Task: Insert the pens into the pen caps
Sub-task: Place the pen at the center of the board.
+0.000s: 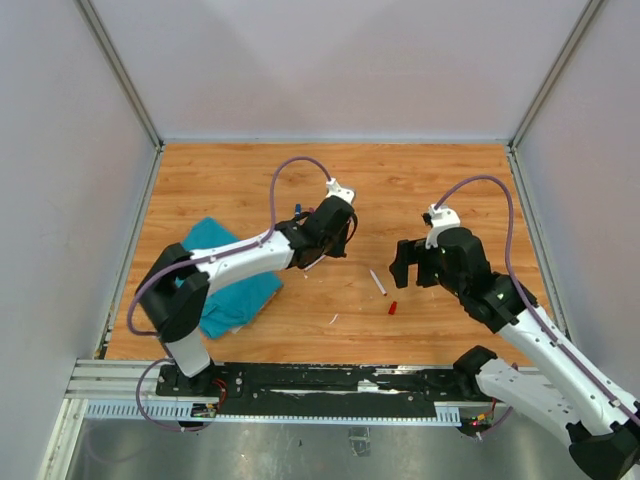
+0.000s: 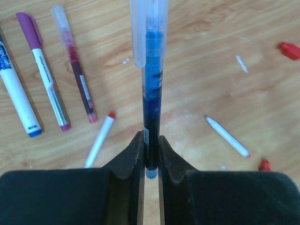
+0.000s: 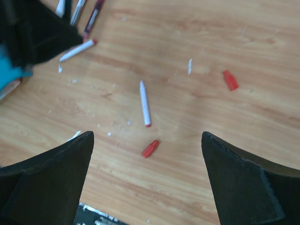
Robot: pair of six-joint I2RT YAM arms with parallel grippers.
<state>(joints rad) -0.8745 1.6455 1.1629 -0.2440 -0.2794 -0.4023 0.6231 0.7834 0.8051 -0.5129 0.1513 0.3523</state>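
Note:
My left gripper is shut on a blue pen whose tip sits inside a clear cap. It hangs above the wooden table. My right gripper is open and holds nothing. It hovers over a red pen cap. Just beyond the cap lies a white pen with a red tip. A second red cap lies farther off. Another white red-tipped pen lies under the left gripper.
Three capped pens lie side by side: blue-capped, purple-capped and clear-capped magenta. A teal cloth is crumpled at the table's left. Small white scraps dot the wood. Grey walls enclose the table.

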